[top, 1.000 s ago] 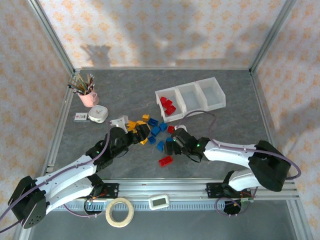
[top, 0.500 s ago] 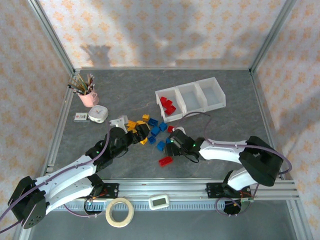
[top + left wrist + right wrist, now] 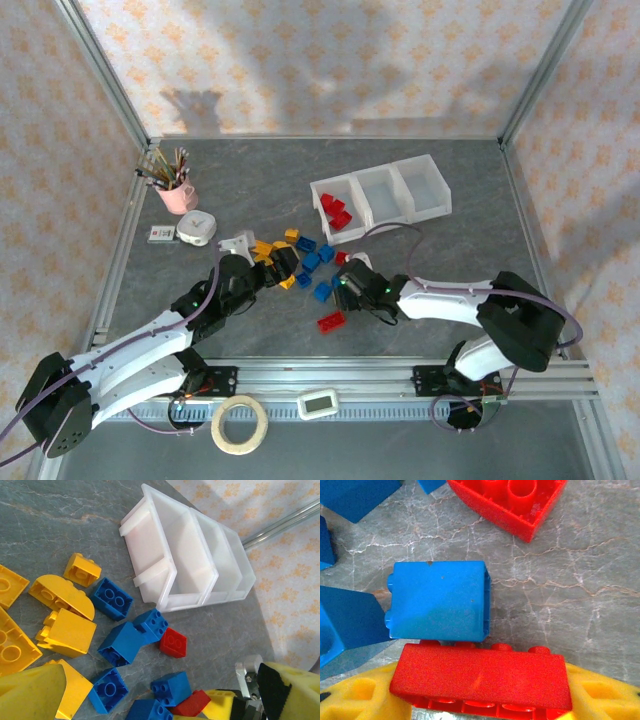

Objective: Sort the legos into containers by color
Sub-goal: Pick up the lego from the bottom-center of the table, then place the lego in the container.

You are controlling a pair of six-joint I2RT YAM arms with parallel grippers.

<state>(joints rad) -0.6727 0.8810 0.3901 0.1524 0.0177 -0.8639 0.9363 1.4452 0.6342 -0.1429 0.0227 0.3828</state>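
Red brick (image 3: 480,677) end to end across my right gripper (image 3: 479,705)
Jaws stand about half closed, a yellow pad (image 3: 350,700) at each end of its long axis; I cannot tell whether they pinch it. It sits on the table (image 3: 560,590) against a blue brick (image 3: 437,600).

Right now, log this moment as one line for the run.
phase: picking red | right end effector: closing on long red brick | left end effector: open over loose legos | reds in leftmost bin
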